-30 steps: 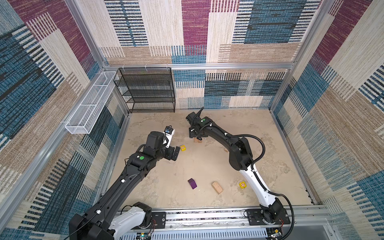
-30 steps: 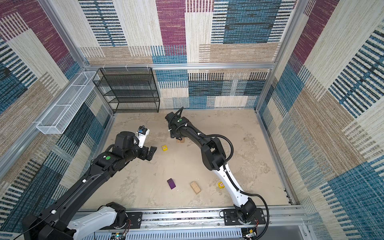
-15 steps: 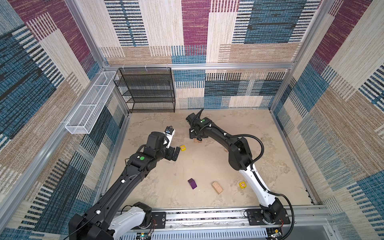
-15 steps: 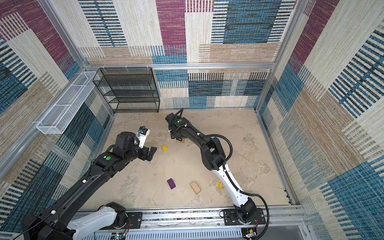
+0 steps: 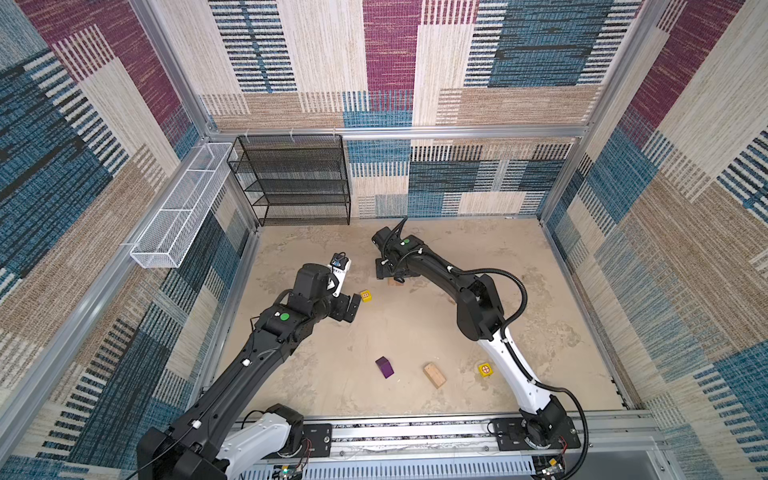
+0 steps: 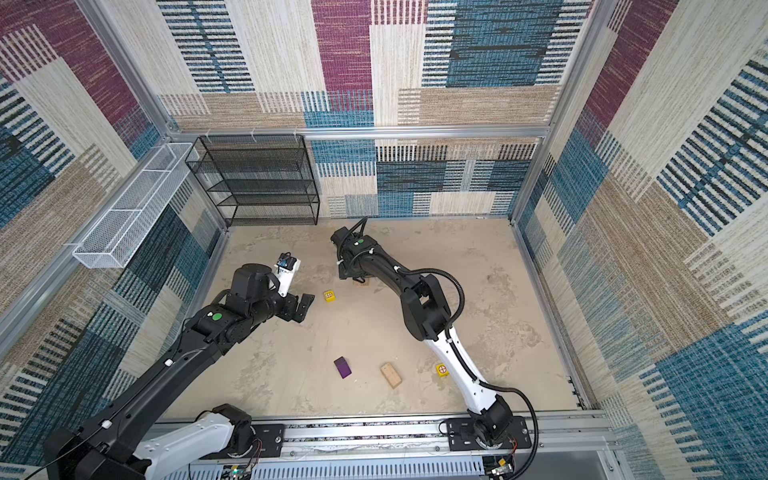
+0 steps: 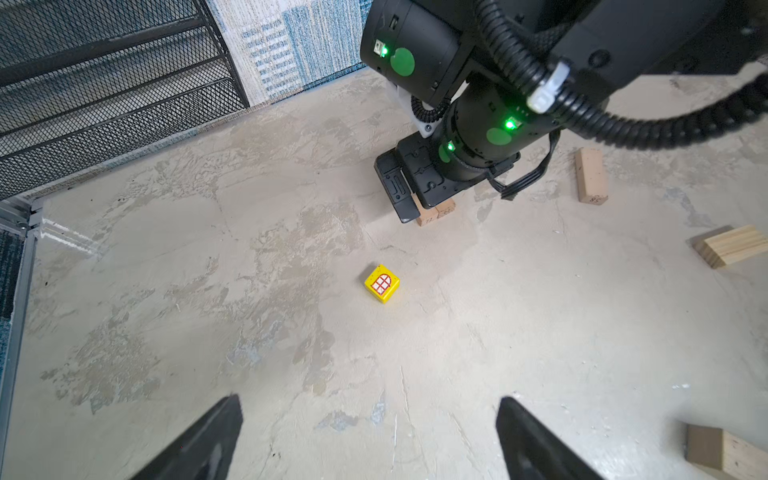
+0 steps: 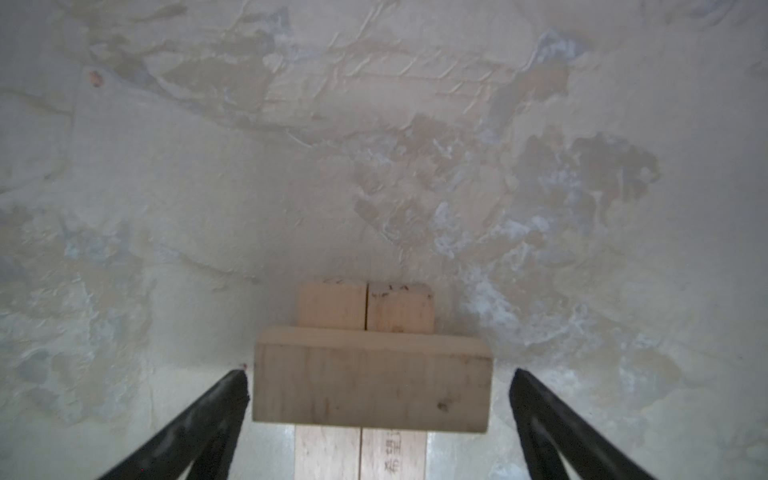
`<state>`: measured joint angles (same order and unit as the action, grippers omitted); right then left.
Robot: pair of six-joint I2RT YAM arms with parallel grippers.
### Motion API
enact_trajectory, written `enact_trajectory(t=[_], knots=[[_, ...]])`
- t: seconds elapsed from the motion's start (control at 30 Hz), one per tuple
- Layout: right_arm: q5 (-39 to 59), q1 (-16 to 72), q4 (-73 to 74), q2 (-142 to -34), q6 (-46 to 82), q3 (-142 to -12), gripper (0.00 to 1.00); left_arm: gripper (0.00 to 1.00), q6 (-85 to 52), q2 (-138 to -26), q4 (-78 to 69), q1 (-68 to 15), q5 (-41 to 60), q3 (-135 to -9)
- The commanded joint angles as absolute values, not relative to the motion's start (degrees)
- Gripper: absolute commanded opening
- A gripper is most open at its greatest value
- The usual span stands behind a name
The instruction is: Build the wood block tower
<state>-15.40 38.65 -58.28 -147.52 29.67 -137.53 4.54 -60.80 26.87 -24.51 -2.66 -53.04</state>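
The wood block tower (image 8: 372,374) is one tan brick laid crosswise on two bricks lying side by side; it also shows in the left wrist view as the tower (image 7: 434,210). My right gripper (image 8: 380,388) stands open over it, a finger off each end of the top brick, touching nothing. In both top views the right gripper (image 5: 384,274) hides most of the stack. My left gripper (image 7: 369,405) is open and empty, a short way from a yellow cube (image 7: 382,284). Near the front lie a purple block (image 5: 385,367), a tan brick (image 5: 434,375) and a second yellow cube (image 5: 485,369).
Loose tan bricks (image 7: 591,176) (image 7: 731,245) (image 7: 725,451) lie on the floor under and beside the right arm. A black wire shelf (image 5: 299,183) stands at the back left and a white wire basket (image 5: 178,208) hangs on the left wall.
The right gripper's jaws have spread off the top brick, which stays on the stack. Both arms keep their places.
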Motion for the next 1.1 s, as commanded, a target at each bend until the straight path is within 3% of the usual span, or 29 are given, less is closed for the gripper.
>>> enact_trajectory(t=[0.0, 0.57, 0.87, 1.07], knots=[[-15.52, 38.75, -58.09, -146.73, 29.71, -138.27, 1.00, 1.00, 5.53, -60.71, 27.27, -24.50, -2.99, -52.91], [-14.88, 38.87, -56.77, -137.80, 27.43, -134.65, 1.00, 1.00, 4.28, -61.08, 26.99, -24.43, -3.94, -53.22], [-13.42, 38.85, -43.57, -121.96, 19.40, -112.76, 1.00, 1.00, 5.08, -61.17, 26.65, -24.43, -3.67, -54.31], [-13.01, 38.87, -33.04, -109.36, 8.32, -95.39, 1.00, 1.00, 5.83, -60.85, 25.49, -24.47, 3.96, -54.92]])
